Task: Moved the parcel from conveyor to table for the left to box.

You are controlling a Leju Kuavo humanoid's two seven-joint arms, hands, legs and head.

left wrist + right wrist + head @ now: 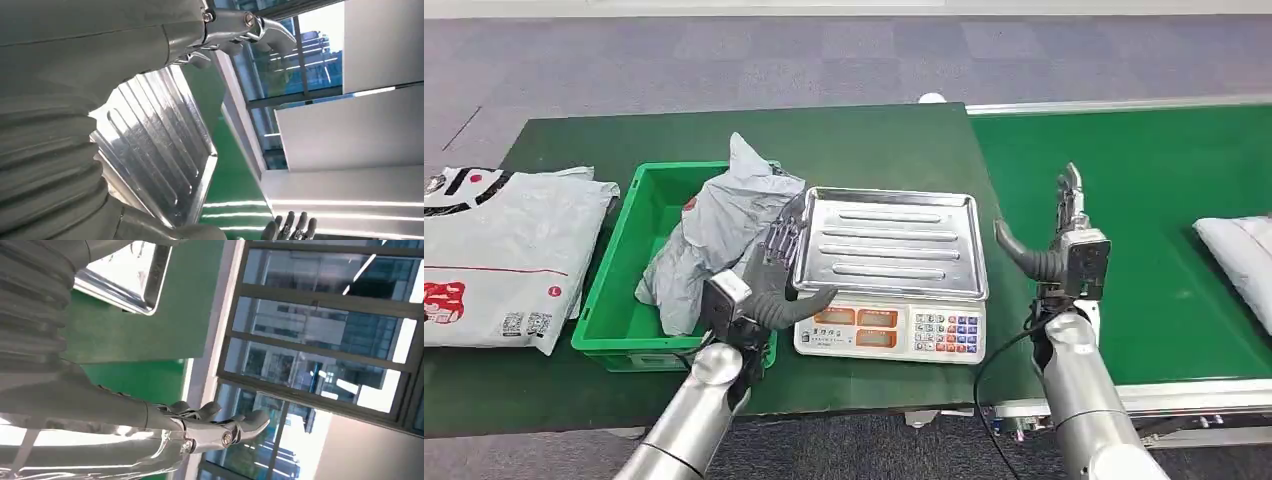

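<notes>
Both hands hold nothing. The left hand hovers at the left edge of the scale, between the steel tray and the green bin, fingers spread and pointing away from the robot, thumb reaching under the tray's front corner; whether it touches the tray I cannot tell. A grey bag already lies crumpled in the bin, part of it sticking up over the rim. The right hand stands upright over the gap between table and conveyor, fingers straight and together, thumb out to the side, touching nothing. The next parcel lies on the belt at the far right, well apart from that hand, and partly cut off by the picture's edge. Judging from this, one bag is boxed and the step in hand is fetching the next one. That calls for the right arm to reach out along the belt, close on the soft parcel without letting it slip, and carry it across to the tray, where the left hand can take it. A flat white bag lies on the table left of the bin.
</notes>
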